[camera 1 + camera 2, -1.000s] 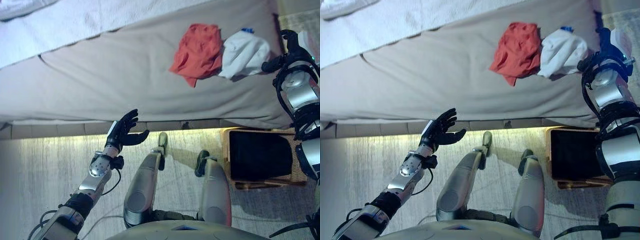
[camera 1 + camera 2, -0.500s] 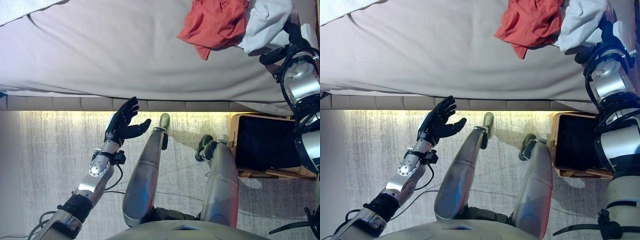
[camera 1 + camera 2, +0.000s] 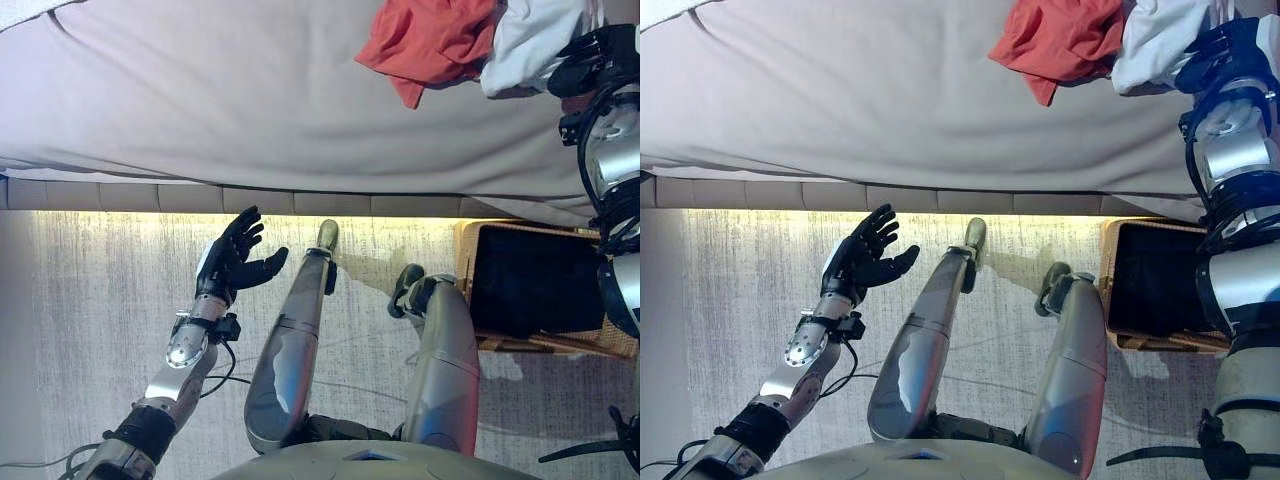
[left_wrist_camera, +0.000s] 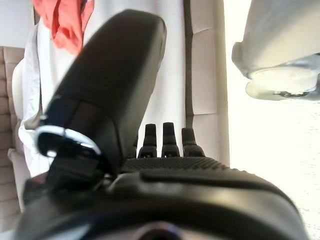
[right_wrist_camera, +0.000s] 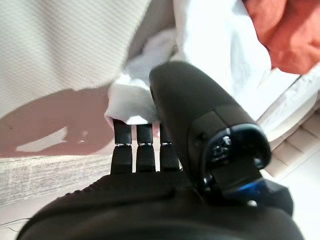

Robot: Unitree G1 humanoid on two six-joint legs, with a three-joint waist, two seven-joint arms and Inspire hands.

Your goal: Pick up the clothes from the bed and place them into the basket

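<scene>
A red garment (image 3: 430,40) and a white garment (image 3: 525,40) lie bunched side by side on the grey bed (image 3: 250,110), near its right end. My right hand (image 3: 590,65) is open at the white garment's right edge. In the right wrist view its straight fingers (image 5: 136,145) reach the white cloth (image 5: 215,60), with the red garment (image 5: 280,30) beyond. My left hand (image 3: 232,262) is open and empty, held over the floor below the bed's edge. The wicker basket (image 3: 465,290) with a dark lining stands on the floor by the bed, under my right arm.
A pale rug (image 3: 90,330) covers the floor in front of the bed. A lit strip runs along the bed's base (image 3: 150,200). A white blanket corner (image 3: 20,8) lies at the bed's far left.
The camera has tilted down, so the bed sits higher in the picture. My right hand has closed in on the white garment. My left hand has sunk slightly away from the bed's edge.
</scene>
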